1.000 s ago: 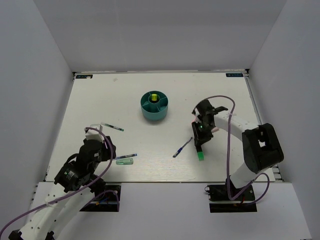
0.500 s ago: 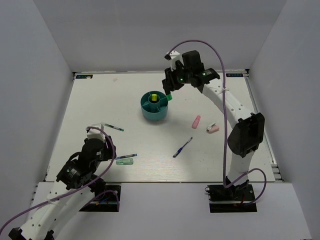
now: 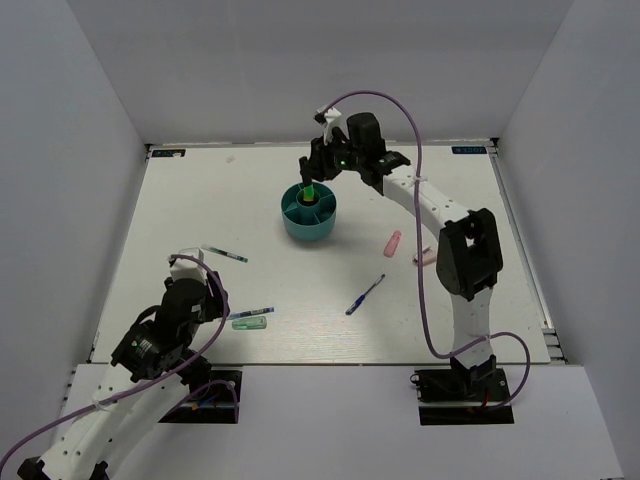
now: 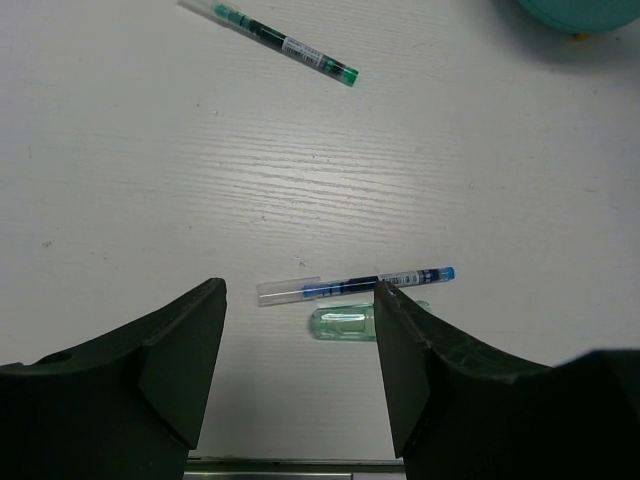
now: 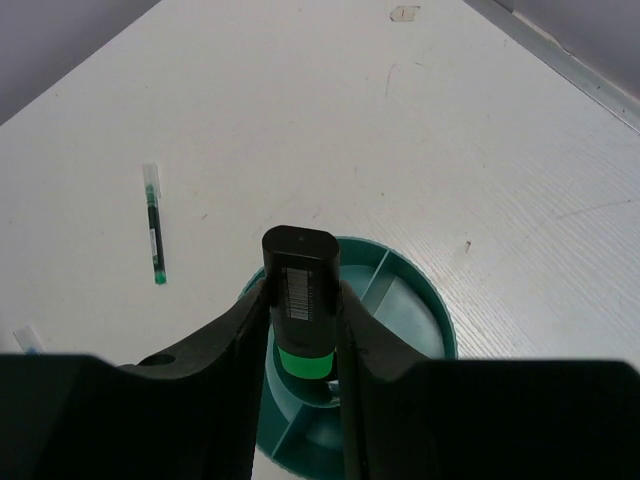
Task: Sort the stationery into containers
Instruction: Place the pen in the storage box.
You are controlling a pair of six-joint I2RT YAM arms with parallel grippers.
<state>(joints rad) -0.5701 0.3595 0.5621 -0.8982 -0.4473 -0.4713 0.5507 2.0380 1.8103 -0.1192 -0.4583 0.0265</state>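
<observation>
The round teal organizer stands at the table's middle back. My right gripper is shut on the black-and-green marker and holds it upright, green end down, right over the organizer. My left gripper is open and empty, hovering near the front left. Between its fingers in the left wrist view lie a thin blue pen and the mint-green marker. My left gripper touches neither. The yellow-capped marker is hidden.
A thin green-ink pen lies left of the organizer and also shows in the left wrist view. Two pink highlighters and another blue pen lie at the right. White walls enclose the table.
My right arm picked the black-and-green marker up from the right side, swung it to the back, and has now shifted left until it is over the organizer. The left arm has barely moved.
</observation>
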